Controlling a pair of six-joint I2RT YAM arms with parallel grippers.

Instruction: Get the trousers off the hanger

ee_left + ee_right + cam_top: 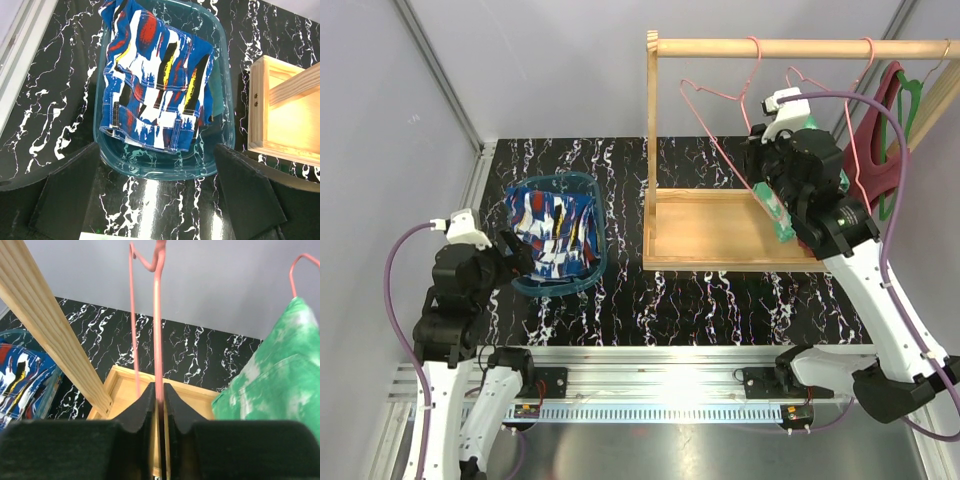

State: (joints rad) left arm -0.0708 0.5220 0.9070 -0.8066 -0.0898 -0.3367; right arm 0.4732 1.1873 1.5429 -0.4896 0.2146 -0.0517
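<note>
Green trousers (280, 380): soft, light, limp cloth, hanging at wooden rack (800, 47), just beside right hand (159, 392), which is clamped on pink hanger (158, 315) wire. Likely best pinched at a thick folded edge.
Blue trousers (155, 85): in basin (226, 100).
Left hand (512, 253): fingers apart, empty.

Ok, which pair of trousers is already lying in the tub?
The blue trousers, patched white, red and yellow; the green trousers are up at the wooden rack beside the right pincer.
</note>
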